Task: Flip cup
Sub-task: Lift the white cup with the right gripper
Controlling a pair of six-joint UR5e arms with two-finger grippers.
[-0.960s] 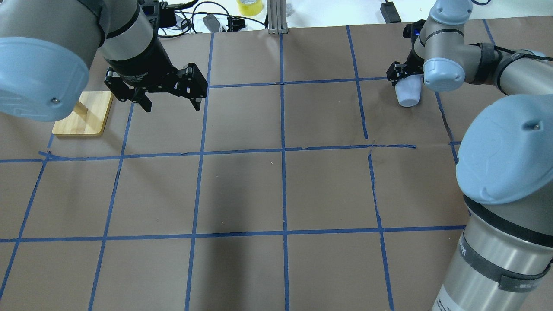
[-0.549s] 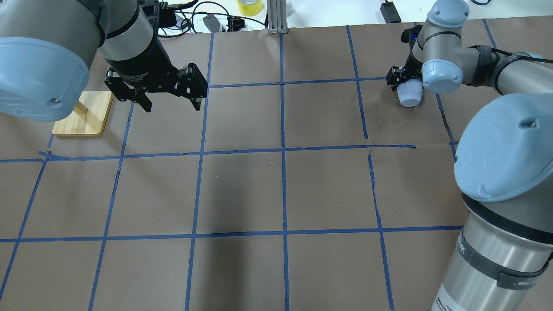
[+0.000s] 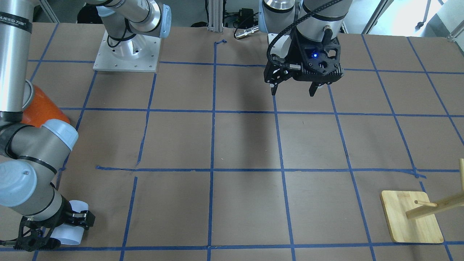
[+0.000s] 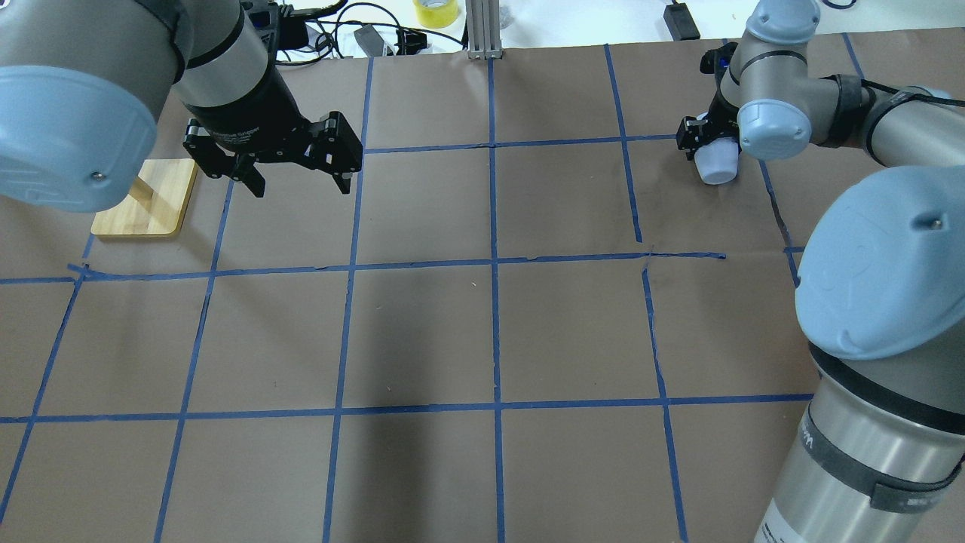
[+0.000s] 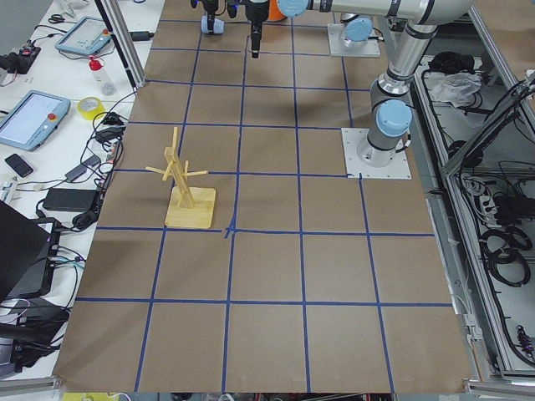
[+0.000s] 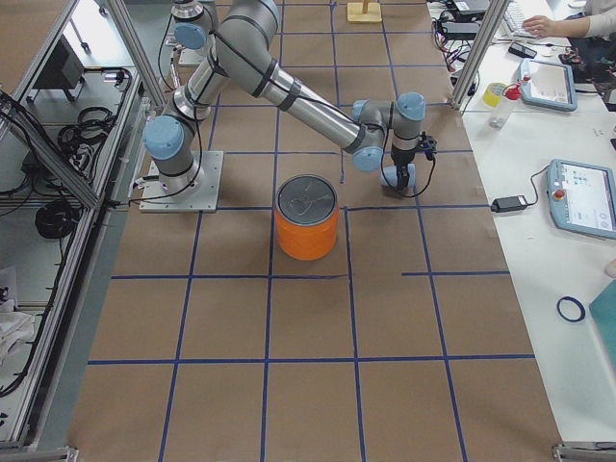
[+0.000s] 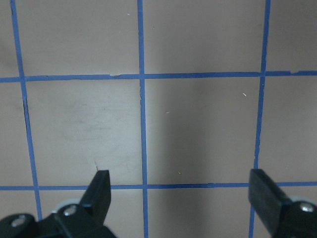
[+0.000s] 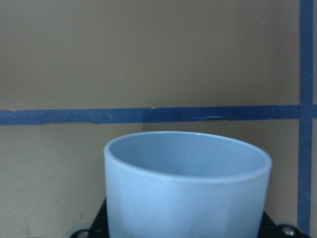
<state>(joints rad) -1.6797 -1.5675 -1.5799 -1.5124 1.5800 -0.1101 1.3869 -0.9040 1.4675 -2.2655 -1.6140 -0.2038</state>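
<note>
Cup (image 4: 717, 161) lies on its side on the blue-taped brown table (image 4: 422, 332).

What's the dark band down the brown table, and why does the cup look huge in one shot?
Overhead view: a soft shadow, probably the left arm's. Right wrist view: the cup sits close to the camera, so it fills the frame.

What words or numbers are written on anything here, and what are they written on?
"JNEED", then a sign I can't make out: white letters on the black band around the right arm; the start may be cut off.
White print just above the left gripper: too blurred to read.
Sticker low on the right arm: too small to read.
Cup: no writing on the side that shows.
</note>
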